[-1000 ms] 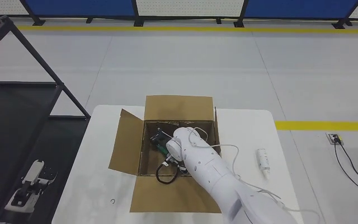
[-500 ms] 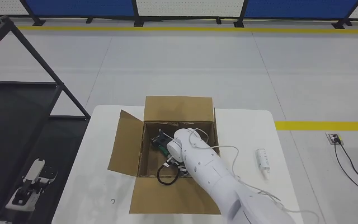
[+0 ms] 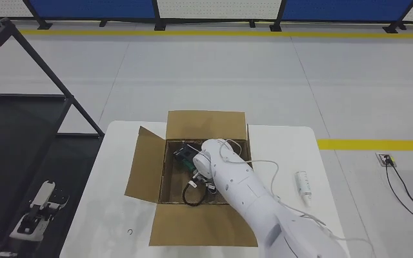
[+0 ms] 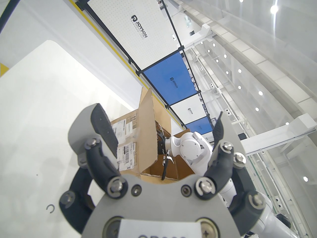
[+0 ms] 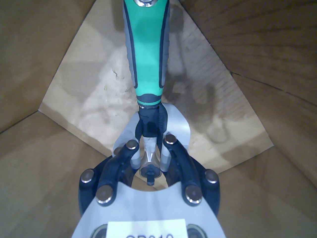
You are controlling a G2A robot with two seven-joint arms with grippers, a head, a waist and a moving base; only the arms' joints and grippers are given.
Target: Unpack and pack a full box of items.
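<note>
Left tool: My left tool (image 4: 158,118) hangs by the left side of the table. Its fingers are spread wide with nothing in them, and it points at the box.
Ring: A tiny open ring (image 3: 130,231) lies on the table close to my side, left of the box's near flap.
Table: The white table (image 3: 116,213) carries the box in its middle.
Bottle: A small white bottle (image 3: 303,186) lies flat to the right of the box, not touching it.
Box: The brown box (image 3: 206,124) is open, with its flaps folded out.
Right tool: My right tool (image 5: 151,123) is down inside the box, clenched on the dark end of a green handle.
Green handle: The green handle (image 5: 146,50) sticks straight out from the fingers, in the far half of the box. I cannot tell if it touches the bottom.
Far back: Blue and white panels (image 3: 90,8) stand across the floor.
</note>
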